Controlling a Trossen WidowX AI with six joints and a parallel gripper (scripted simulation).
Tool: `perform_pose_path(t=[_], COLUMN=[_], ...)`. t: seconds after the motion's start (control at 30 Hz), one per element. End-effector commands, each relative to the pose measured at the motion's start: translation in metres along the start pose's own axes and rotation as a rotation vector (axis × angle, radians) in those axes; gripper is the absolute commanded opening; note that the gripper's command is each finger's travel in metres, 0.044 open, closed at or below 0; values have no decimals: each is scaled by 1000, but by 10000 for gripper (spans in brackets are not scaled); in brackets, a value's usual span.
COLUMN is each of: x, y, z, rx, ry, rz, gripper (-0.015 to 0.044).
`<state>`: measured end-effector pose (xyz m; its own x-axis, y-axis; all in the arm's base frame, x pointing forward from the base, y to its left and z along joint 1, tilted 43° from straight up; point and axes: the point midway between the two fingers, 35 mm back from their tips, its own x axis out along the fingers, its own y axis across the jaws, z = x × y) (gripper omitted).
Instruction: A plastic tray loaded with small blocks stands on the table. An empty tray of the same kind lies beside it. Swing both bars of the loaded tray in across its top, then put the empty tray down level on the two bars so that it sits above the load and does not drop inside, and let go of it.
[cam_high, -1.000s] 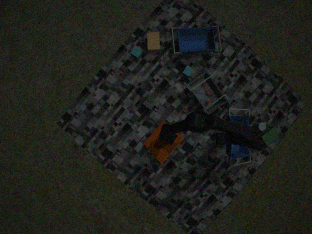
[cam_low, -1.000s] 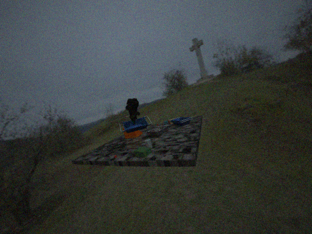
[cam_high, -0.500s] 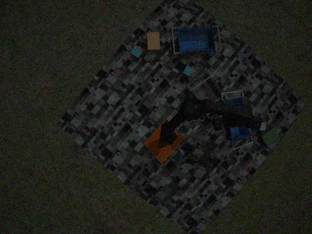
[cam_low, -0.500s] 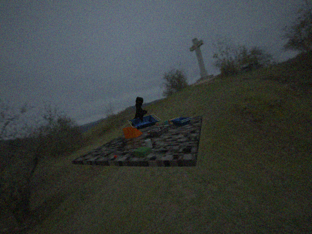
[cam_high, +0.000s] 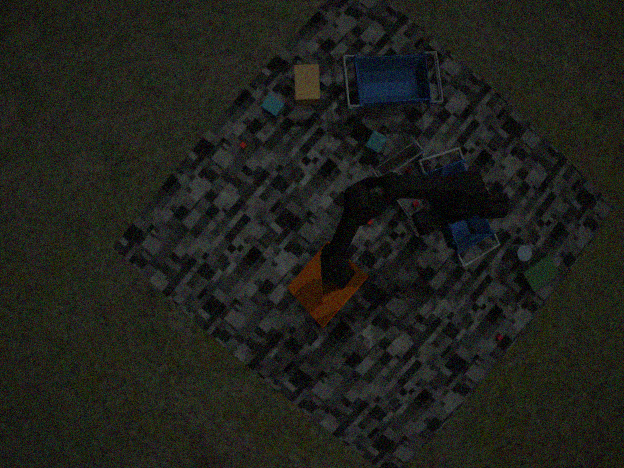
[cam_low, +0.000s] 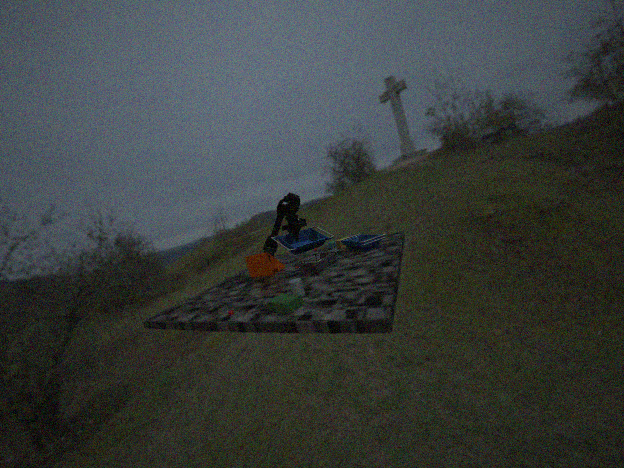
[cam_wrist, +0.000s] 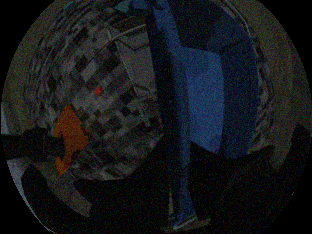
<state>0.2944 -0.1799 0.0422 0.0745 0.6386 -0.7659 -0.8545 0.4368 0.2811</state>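
My gripper (cam_low: 296, 234) (cam_wrist: 170, 139) is shut on the long wall of the empty blue tray (cam_high: 474, 231) (cam_low: 303, 243) (cam_wrist: 205, 95) and holds it up in the air, its wire bars swung out over its ends. The loaded tray (cam_low: 324, 255) (cam_wrist: 134, 44) is pale and clear, with small red blocks (cam_high: 415, 203) inside. It stands on the table beside and below the held tray. Its bars look swung in across its top near the ends, but the dark makes this hard to tell. In the top view my arm hides much of both trays and the fingers.
Another blue tray (cam_high: 388, 80) (cam_low: 360, 241) stands at the back, bars out. An orange box (cam_high: 327, 307) (cam_low: 259, 266) is by my arm's base. A yellow block (cam_high: 307, 80), teal blocks (cam_high: 273, 104) (cam_high: 377, 141), a green block (cam_high: 541, 273) (cam_low: 284, 302) and a pale round thing (cam_high: 524, 252) lie around.
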Motion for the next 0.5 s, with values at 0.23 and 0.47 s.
perform_pose_path(t=[0.23,0.47], x=[2,6], y=[14,23], z=[68,93], rx=[-158,-216], ry=[-28,-41], rz=[-12,-3], gripper=[0,0])
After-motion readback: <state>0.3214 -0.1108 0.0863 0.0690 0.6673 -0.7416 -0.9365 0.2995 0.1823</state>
